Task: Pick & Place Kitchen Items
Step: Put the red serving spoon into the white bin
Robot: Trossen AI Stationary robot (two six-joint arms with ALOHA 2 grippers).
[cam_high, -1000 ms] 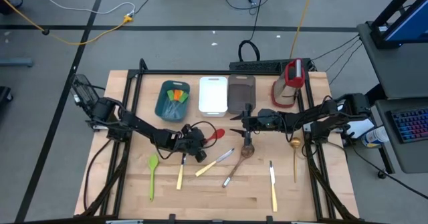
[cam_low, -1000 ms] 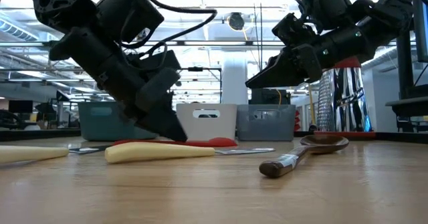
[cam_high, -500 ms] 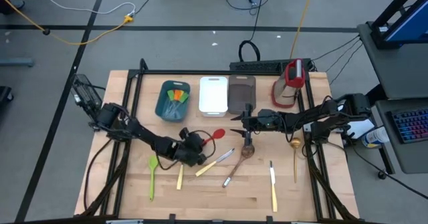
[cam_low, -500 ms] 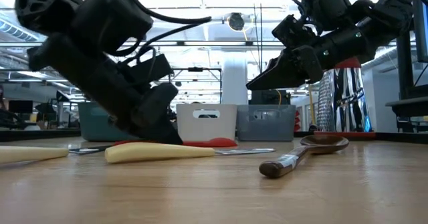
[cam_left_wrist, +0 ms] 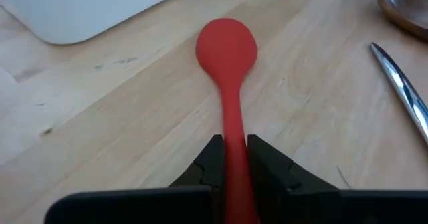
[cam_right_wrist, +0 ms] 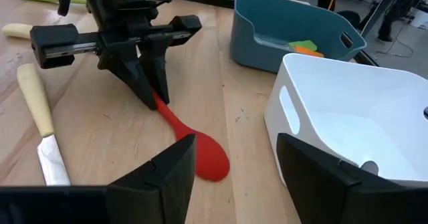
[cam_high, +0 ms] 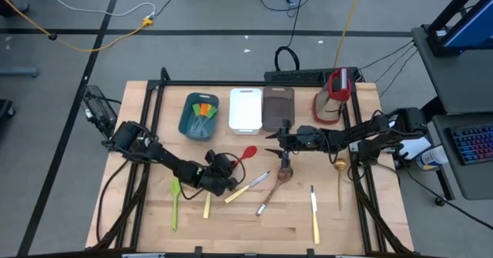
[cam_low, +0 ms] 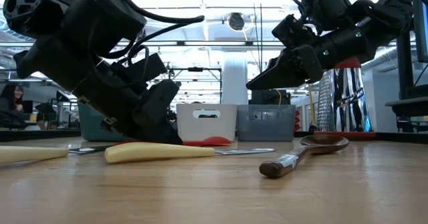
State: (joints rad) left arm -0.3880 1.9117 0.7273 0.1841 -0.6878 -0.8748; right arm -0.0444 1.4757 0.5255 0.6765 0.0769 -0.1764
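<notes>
A red spoon [cam_high: 245, 155] lies on the wooden table between the white tray and the near utensils. Its round bowl [cam_left_wrist: 226, 48] points toward the white tray. My left gripper [cam_high: 229, 168] is low over the table and shut on the spoon's handle. It also shows in the right wrist view [cam_right_wrist: 150, 90]. My right gripper [cam_high: 269, 143] hovers open and empty above the table, its fingers [cam_right_wrist: 170, 177] wide apart, facing the red spoon. A wooden spoon [cam_high: 285, 170] lies just below it. My left gripper pinches the red spoon's handle [cam_left_wrist: 233, 158] between its two fingers, toward the handle's free end. The fingers slant down from the table's left side and lie along the spoon. The spoon's bowl [cam_right_wrist: 208, 158] rests on the table.
A teal tray [cam_high: 186, 119] with orange, green and yellow spatulas, a white tray [cam_high: 246, 108] and a grey-brown tray [cam_high: 277, 107] stand at the back, beside a red-and-white upright object [cam_high: 333, 96]. A green spoon [cam_high: 176, 201], pale-handled knives [cam_high: 314, 212] and a gold spoon [cam_high: 339, 177] lie nearer.
My left arm has sunk and tipped flatter, its wrist drawing a little toward the table's near edge, while its fingers stay at the red spoon's handle. The spoon has stayed on the table.
</notes>
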